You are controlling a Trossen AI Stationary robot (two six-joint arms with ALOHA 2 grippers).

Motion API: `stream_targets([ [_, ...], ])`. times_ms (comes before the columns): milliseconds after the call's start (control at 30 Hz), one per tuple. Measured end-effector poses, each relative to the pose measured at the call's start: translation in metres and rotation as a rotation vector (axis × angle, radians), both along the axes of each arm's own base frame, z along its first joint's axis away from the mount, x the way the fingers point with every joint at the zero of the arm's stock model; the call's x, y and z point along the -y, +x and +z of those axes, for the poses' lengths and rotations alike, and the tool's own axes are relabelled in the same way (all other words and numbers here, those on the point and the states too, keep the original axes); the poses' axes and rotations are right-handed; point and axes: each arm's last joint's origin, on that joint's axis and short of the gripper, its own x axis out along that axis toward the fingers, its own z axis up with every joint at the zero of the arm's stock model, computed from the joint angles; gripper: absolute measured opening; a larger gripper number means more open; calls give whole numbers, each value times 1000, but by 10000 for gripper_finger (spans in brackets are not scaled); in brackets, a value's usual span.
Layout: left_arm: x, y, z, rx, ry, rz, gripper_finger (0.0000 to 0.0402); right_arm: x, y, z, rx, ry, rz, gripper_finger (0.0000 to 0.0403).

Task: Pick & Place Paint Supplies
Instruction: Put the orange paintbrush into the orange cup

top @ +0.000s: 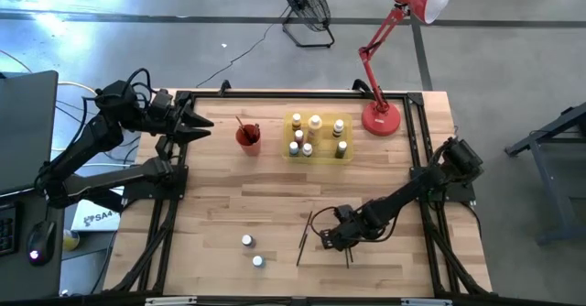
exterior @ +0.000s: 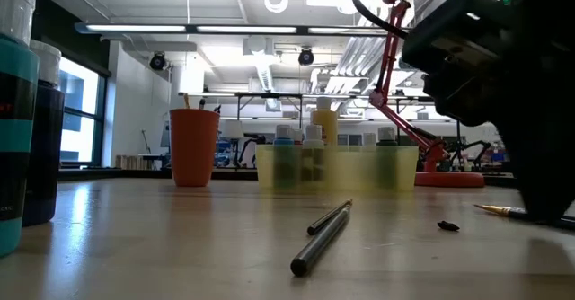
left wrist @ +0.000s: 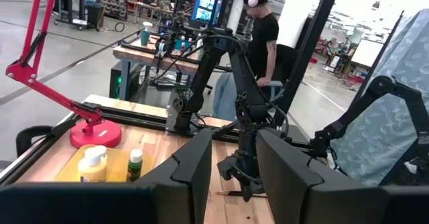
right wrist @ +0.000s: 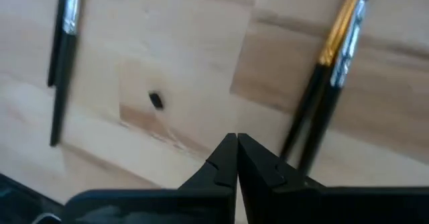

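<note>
— Two bottles [top: 252, 251] stand alone at the table's [top: 229, 205] near edge, apart from the rest. Where is your claw?

— My right gripper [top: 330, 242] is down low over the wood near the front, fingers pinched tight together with nothing between them. In my wrist view two brushes [right wrist: 328, 76] lie side by side just beside my fingertips, one with a gold ferrule; two more brushes lie off on the other side, and a small dark speck [right wrist: 155, 101] sits on the board between.

— And the other bottles?

— Gathered in the yellow tray [top: 318, 152] at the back of the table, next to the red cup [top: 248, 136], which has brushes standing in it. The red lamp [top: 382, 118] stands just beyond the tray.

— The other arm?

— My left gripper [top: 203, 127] hangs at the back left corner, fingers partly apart, holding nothing. Past them I can see a person [left wrist: 258, 43] in the room behind.

— The loose brushes from above?

— Two dark brushes lie left of my right claw.
</note>
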Motion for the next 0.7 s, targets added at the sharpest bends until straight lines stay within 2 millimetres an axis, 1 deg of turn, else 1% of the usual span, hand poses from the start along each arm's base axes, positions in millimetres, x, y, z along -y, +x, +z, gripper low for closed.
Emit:
stream_targets([
  [200, 0, 0, 0, -1, 0, 3, 118, 2, -1, 7, -32, 59, 46, 2],
  [400, 0, 0, 0, 1, 15, 6, 118, 16, -5, 24, -55, 39, 44, 2],
  [533, 0, 0, 0, 1, 22, 8, 118, 20, -8, 23, -113, 50, 65, 2],
  [700, 0, 0, -1, -5, 18, 8, 118, 21, -7, 19, -128, 36, 62, 2],
])
